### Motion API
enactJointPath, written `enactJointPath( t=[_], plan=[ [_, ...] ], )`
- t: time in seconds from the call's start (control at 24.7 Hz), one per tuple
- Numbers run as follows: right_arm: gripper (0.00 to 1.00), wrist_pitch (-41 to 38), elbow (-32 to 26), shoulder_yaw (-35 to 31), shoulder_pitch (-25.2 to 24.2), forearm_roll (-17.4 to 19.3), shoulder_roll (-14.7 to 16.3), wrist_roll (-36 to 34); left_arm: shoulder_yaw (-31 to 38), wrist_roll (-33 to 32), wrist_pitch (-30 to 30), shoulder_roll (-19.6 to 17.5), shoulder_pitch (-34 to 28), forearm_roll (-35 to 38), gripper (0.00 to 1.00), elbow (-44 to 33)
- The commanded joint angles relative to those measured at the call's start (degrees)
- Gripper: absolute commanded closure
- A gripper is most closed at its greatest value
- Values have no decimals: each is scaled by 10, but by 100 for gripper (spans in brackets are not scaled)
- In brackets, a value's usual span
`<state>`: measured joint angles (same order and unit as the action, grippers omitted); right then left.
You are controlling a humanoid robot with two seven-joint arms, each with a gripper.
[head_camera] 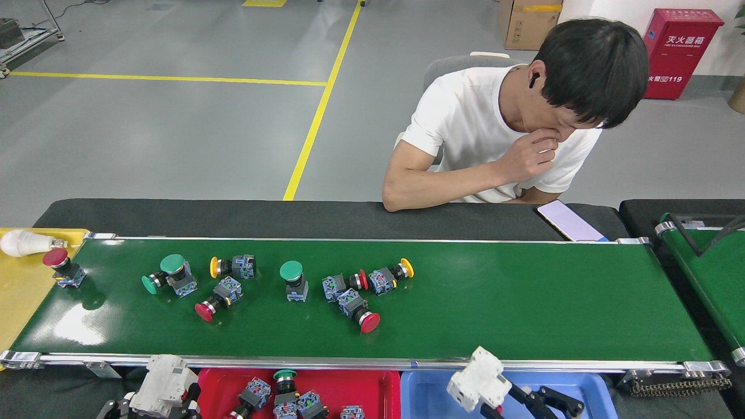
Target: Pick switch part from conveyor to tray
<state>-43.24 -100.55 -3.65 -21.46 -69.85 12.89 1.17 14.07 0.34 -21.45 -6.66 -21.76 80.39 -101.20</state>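
A grey factory floor with yellow lines lies behind a black table [233, 218] that carries the conveyor [524, 302], a long glossy green belt with silver rails.

At the bottom edge, off the near rail, the right claw [512, 401] grips a white switch part [478, 386] with black fingers closed around its lower right side; the part hangs tilted over the blue tray [425, 396]. Far to the left of it, the left claw [157, 407] is mostly cut off by the bottom edge, and whether it is closed cannot be told; a second white switch part [163, 385] sits at its tip, just left of the red tray [343, 390], which holds several push-button switches [285, 393].

Beyond both claws, on the belt, lies a scatter of push buttons: a red-capped one [361, 311] with a red [343, 284] and a yellow [391, 274] just behind it, a green one [293, 278] standing upright, further left a red [216, 299], a yellow [233, 266] and a green pair [169, 273], and a lone red one [61, 265] at the belt's left end. Past that end a light bulb [23, 242] rests on a yellow surface [17, 302].

Across the table a person [512, 128] in a white shirt sits with one hand raised to the face, a phone [570, 221] lying beside the elbow. A narrower green belt [710, 273] shows at the right edge.
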Motion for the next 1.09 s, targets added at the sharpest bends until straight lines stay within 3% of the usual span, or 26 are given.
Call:
enactJointPath(
  t=[0.0, 0.04, 0.08, 0.12, 0.16, 0.44, 0.53, 0.65, 0.77, 0.89, 1.05],
  plan=[
    [73, -18, -9, -12, -16, 3, -6, -6, 2, 5, -3, -7, 1, 0, 94, -8],
    [68, -18, -9, -13, -26, 3, -7, -6, 2, 6, -5, -8, 1, 0, 94, -8],
    [55, -18, -8, -15, -30, 3, -10, -4, 2, 10, -15, -13, 4, 0, 94, -8],
    [34, -18, -6, -19, -31, 4, -18, -3, 2, 11, -26, -14, 8, 0, 94, -8],
    [0, -18, -4, -26, -31, 4, -27, -3, 2, 12, -44, -17, 15, -1, 93, -8],
    [0, -18, -3, -57, -28, 5, -53, 17, -11, 8, -234, -19, 92, 0, 93, -8],
    [0, -18, -3, -92, -11, 5, -84, 17, -28, 5, -236, -19, 117, 7, 93, -8],
    [0, -18, 2, -111, 47, 2, -120, 28, -112, 5, -236, -18, 158, 50, 92, -7],
    [0, 121, 17, -110, 87, -5, -118, 34, -231, -2, -236, -5, 211, 99, 91, 12],
    [0, 223, 24, -102, 103, -27, -122, 33, -314, -24, -236, 47, 253, 150, 91, 53],
    [0, 278, 24, -92, 99, -37, -127, 28, -337, -24, -236, 112, 262, 241, 91, 123]
  ],
)
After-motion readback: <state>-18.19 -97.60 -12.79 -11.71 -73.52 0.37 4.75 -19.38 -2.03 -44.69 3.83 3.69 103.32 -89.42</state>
